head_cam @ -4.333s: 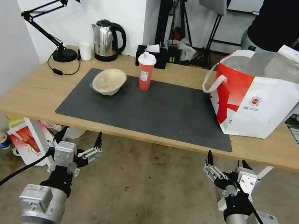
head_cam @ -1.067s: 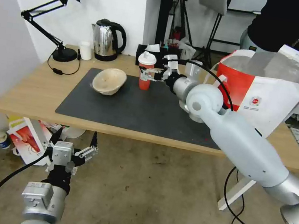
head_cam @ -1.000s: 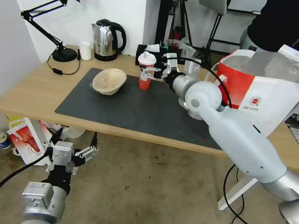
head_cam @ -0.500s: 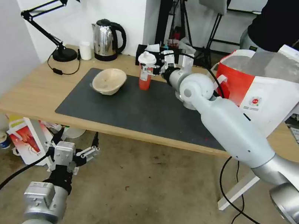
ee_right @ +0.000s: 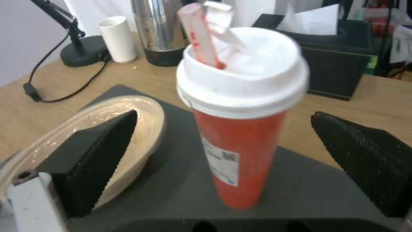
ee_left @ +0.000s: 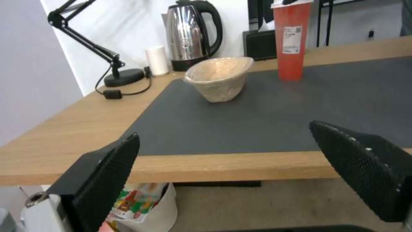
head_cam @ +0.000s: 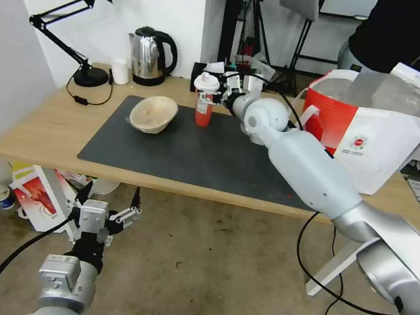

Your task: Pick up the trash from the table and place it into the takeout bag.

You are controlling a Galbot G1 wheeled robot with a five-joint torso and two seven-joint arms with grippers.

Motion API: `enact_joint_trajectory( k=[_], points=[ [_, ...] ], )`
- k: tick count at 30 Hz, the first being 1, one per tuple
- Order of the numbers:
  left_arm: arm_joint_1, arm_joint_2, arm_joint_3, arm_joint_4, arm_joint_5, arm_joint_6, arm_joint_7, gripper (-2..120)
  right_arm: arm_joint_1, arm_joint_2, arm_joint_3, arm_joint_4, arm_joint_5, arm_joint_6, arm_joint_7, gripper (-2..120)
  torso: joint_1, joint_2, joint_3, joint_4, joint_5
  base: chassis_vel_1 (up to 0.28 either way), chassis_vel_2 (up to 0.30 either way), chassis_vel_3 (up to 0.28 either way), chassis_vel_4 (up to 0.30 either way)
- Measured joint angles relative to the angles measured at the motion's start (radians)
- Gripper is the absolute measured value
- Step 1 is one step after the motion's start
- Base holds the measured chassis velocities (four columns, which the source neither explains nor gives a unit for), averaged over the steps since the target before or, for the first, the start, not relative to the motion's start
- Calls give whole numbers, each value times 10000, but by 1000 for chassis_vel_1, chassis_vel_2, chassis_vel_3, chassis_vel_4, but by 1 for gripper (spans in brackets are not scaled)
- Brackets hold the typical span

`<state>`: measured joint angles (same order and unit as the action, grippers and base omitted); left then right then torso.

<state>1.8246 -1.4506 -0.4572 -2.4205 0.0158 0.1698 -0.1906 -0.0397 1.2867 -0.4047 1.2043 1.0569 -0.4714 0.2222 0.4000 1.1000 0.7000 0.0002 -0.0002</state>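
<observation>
While the left end effector (head_cam: pixel 108 205) hung spread in front of the table's near edge, the right end effector (ee_right: pixel 223 161) straddled the red cup (ee_right: pixel 238 129) wide-open, so closing on it looked next.

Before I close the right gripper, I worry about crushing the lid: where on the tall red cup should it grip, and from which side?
Grip the red cup on its straight red wall below the white lid, coming level from the bag side. It stands upright on the mat, and the right gripper, open, already straddles it near the lid; lower looks safer.
</observation>
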Motion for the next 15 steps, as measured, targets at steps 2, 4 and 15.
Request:
enact_joint_trajectory(
  k=[2,4,15],
  points=[
    [-19,-2,3,19,-13,-3,-4,99,49,178,-5,-279,-121,33,-88,100,0,0,0,-1,0,0,0,0,0],
    [-25,-2,17,25,-21,-7,-6,99,128,402,-6,-662,-287,100,-243,100,0,0,0,-2,1,0,0,0,0],
    [-123,105,59,70,-152,-11,-25,99,357,1323,90,-2295,-999,409,-781,100,0,0,0,-2,0,0,0,0,0]
  ],
)
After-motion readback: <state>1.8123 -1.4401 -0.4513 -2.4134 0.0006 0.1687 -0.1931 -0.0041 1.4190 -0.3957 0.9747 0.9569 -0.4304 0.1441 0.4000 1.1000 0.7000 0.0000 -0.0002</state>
